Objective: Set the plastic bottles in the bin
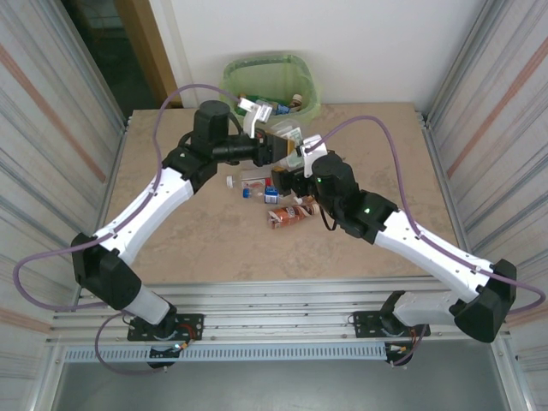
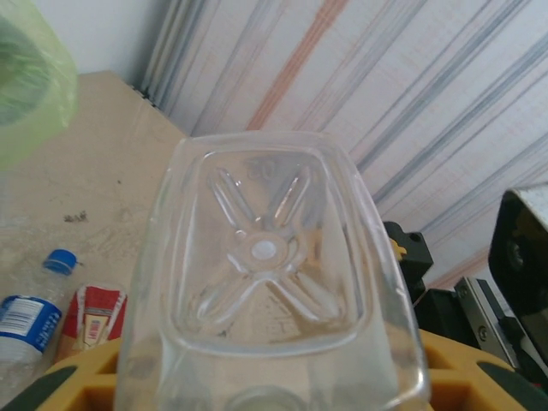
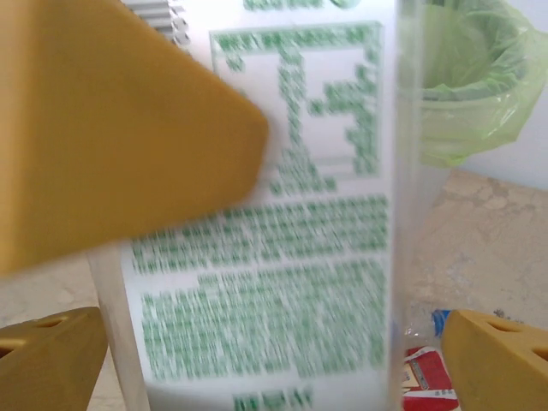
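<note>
A few crushed bottles point(image 1: 289, 214) lay on the tabletop point(image 1: 214, 248) nearest us. Just beyond them our left claw point(image 1: 278, 147) was clenched on a clear bottle point(image 2: 270, 257), lifted off the tabletop, while our right claw point(image 3: 274, 351) stood released on either side of it. Farthest stood the bin point(image 1: 257, 73), with others inside.

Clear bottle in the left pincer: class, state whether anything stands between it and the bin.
Nothing visible does. The left pincer holds the clear bottle just short of the bin; the open right pincer flanks it from the near side.
</note>
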Robot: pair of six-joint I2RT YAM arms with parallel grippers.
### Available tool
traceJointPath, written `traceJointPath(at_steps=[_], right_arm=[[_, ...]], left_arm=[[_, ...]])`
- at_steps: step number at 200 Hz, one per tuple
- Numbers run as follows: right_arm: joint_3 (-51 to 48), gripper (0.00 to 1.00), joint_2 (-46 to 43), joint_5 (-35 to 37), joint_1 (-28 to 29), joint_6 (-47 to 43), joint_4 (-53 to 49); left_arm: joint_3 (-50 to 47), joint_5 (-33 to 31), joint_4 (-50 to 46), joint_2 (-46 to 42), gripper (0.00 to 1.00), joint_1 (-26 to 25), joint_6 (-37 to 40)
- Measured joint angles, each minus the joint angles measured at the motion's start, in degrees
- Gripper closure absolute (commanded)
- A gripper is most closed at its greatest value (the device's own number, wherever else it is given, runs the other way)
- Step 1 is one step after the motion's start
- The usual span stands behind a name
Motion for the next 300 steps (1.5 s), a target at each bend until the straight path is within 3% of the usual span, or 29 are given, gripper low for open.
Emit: traceJointPath(at_steps=[71, 134, 232, 300], right_arm=[[-3.2, 0.02, -5.3, 3.3, 0.0, 2.3, -0.6], [-5.5, 0.02, -10.0, 7.0, 0.0, 7.7, -4.3], [-8.3, 0.02, -15.1, 11.3, 0.0, 13.4, -9.2], [-9.4, 0.02, -15.0, 12.2, 0.0, 14.9, -10.4]], left_arm=[[9.0, -3.1, 0.6, 0.7, 0.82, 6.6, 0.0], [21.7, -9.6, 6.5, 11.1, 0.81, 12.7, -5.8], [45.7, -17.9, 9.9, 36.5, 0.7, 12.8, -13.1], [48.8, -19.8, 8.5, 43.7, 0.65, 12.0, -12.9]])
